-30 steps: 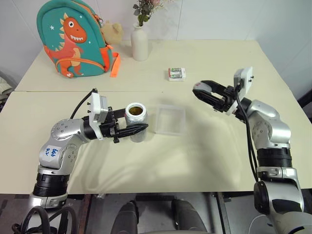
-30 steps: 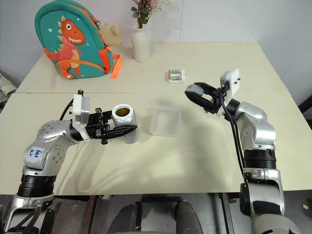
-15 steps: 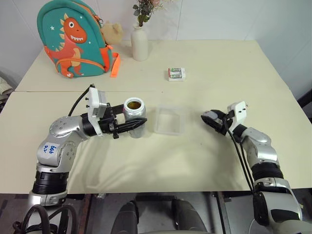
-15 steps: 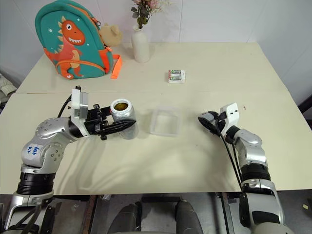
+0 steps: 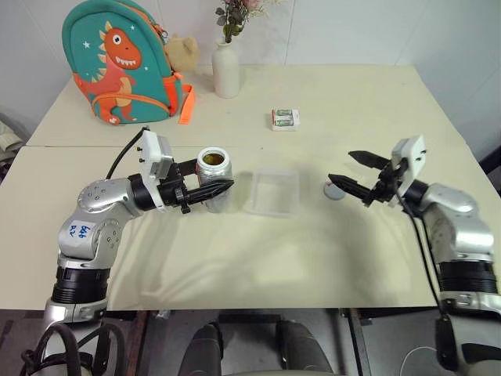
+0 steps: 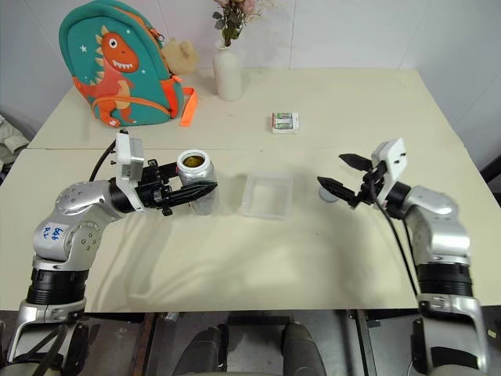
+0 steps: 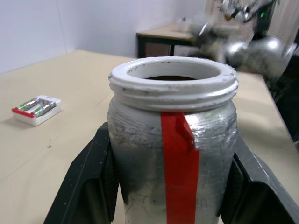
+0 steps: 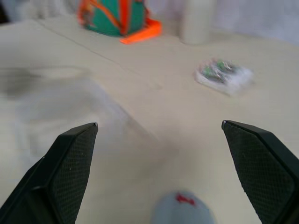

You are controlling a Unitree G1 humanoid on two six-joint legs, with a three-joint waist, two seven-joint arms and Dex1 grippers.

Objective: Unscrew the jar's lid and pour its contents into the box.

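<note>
The jar (image 5: 213,174) is lidless and upright, just left of the box (image 5: 274,192), with brownish contents (image 6: 193,162) visible through its mouth. My left gripper (image 5: 220,187) is shut on its silvery body; in the left wrist view the black fingers (image 7: 88,182) press both sides of the jar (image 7: 173,140), which bears a red stripe. The grey lid (image 5: 335,190), with its red mark, lies flat on the table right of the box. My right gripper (image 5: 351,171) hovers open just right of the lid (image 8: 182,212), holding nothing.
At the back of the table stand a teal dinosaur backpack (image 5: 117,63), a plush toy (image 5: 182,51) and a white flower vase (image 5: 225,69). A white-and-green battery packet (image 5: 284,118) lies behind the box. A seam (image 5: 94,146) runs across the table.
My right gripper came down to the right of the box, opened and left the lid on the table, then drew back to the right. The left gripper keeps its hold on the jar.
</note>
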